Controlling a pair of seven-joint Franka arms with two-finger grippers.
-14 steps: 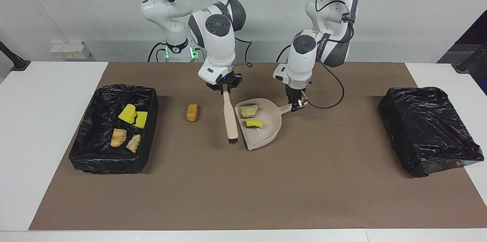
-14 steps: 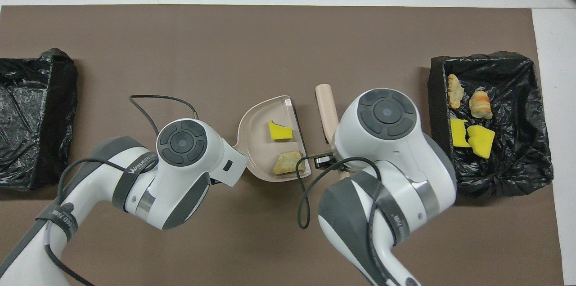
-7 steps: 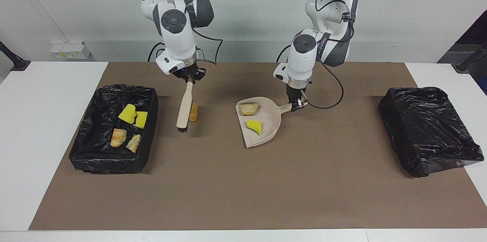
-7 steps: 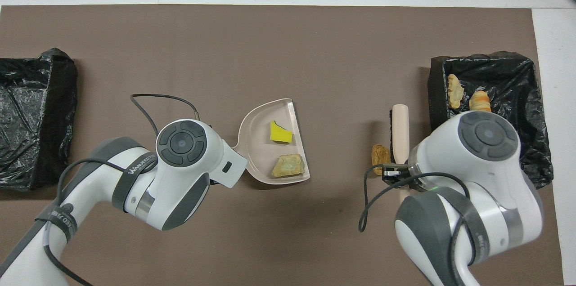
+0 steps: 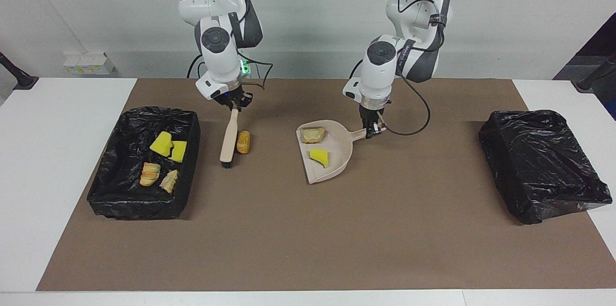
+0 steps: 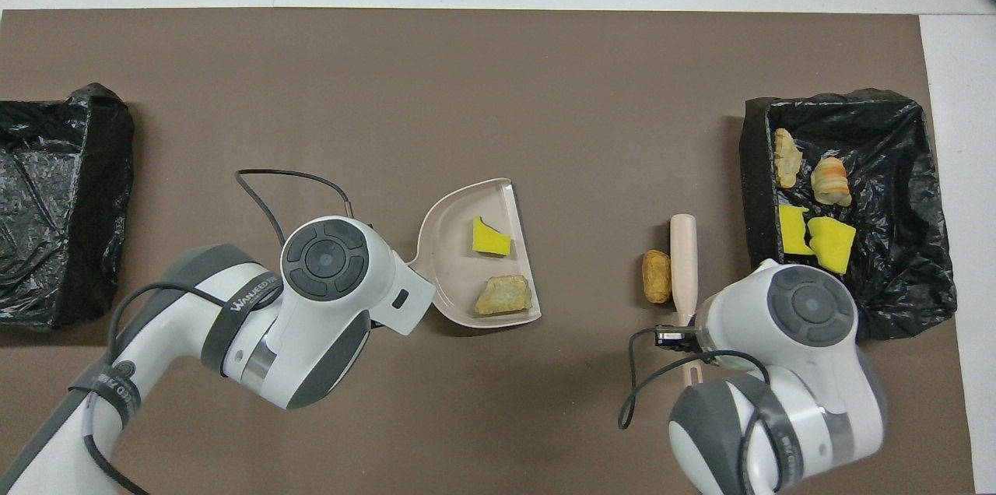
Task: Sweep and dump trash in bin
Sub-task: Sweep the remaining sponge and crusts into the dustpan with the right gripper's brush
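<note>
Right gripper (image 5: 234,103), fingers pinching the brush (image 5: 228,138) handle; the loose bread lump (image 5: 243,142) lies just beside the brush head, toward the dustpan (image 5: 340,164), whose handle the left gripper (image 5: 371,130) pinches. Brush's long axis parallels the lump's.

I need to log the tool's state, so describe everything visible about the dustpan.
The dustpan is beige, plastic by the look of it, with a rounded rear wall, a straight open lip and a short handle. The left gripper is shut on that handle, over the middle of the brown mat. Its open lip faces the right arm's end of the table. Inside lie a yellow sponge bit and a tan bread-like lump. Whether its base rests on the mat cannot be told.
</note>
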